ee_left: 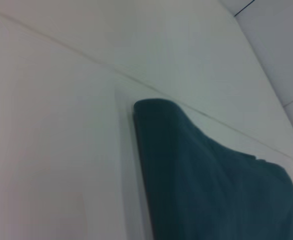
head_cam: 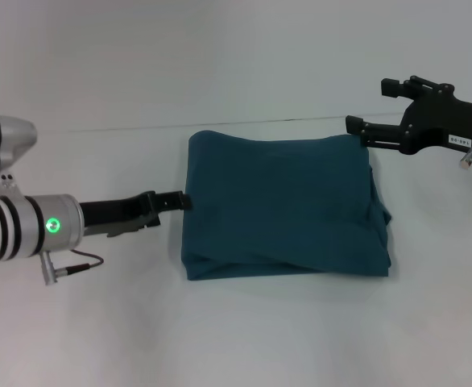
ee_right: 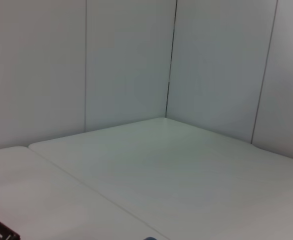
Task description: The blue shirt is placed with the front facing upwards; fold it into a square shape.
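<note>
While folded roughly square, blue shirt (head_cam: 283, 205) lies flat, slightly wider sideways.

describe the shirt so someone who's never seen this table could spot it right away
On the white table, look at the middle, between the left gripper and the raised right gripper. The shirt lies there folded into a rough square. It is the only dark teal thing on the table, showing no print.

Plain dark teal blue shirt (head_cam: 284, 205) – white table (head_cam: 236, 339) – black grippers

head view down on blue shirt (head_cam: 284, 205) (left wrist shares, nearer), right wrist toward walls
</note>
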{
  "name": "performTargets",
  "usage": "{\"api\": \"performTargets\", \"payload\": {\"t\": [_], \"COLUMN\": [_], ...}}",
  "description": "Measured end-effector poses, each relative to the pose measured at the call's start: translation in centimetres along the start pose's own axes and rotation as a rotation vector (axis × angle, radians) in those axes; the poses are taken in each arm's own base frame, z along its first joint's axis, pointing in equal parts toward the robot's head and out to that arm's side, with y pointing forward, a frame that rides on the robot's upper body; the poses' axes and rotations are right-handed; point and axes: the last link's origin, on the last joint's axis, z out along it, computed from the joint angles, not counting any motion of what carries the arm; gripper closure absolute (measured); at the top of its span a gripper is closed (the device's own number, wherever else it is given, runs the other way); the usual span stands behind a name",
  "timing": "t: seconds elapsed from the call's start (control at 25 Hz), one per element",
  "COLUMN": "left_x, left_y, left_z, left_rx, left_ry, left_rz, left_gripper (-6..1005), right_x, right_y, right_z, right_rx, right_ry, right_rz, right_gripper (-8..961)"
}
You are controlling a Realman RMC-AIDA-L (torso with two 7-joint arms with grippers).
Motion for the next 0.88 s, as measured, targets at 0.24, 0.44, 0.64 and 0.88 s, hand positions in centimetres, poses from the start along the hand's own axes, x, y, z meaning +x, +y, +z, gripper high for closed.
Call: {"api": "performTargets", "payload": {"t": [0.24, 0.44, 0.64, 0.88], "left_x": [-0.9, -1.5, -1.8, -1.9], "left_y": [0.0, 0.8, 1.3, 1.4], "left_z": [0.7, 1.3, 1.8, 2.1], "left_rx": [0.009, -0.006, -0.015, 0.001], "left_ry": [-0.016, -0.033, -0.039, -0.047], "left_rz": [-0.010, -0.008, -0.004, 0.013], "left_gripper": [200, 202, 204, 202], "right_x": [0.1, 0.1, 0.4, 0.6], "right_y": [0.3, 0.3, 0.3, 0.4], "right_z": [0.0, 0.0, -0.4, -0.8], "right_rx": [-0.020, -0.019, -0.013, -0.011], "right_ry": [-0.005, -0.006, -0.005, -0.018], "right_rz": [-0.014, -0.012, -0.001, 0.010], "right_gripper": [12, 12, 12, 12]}}
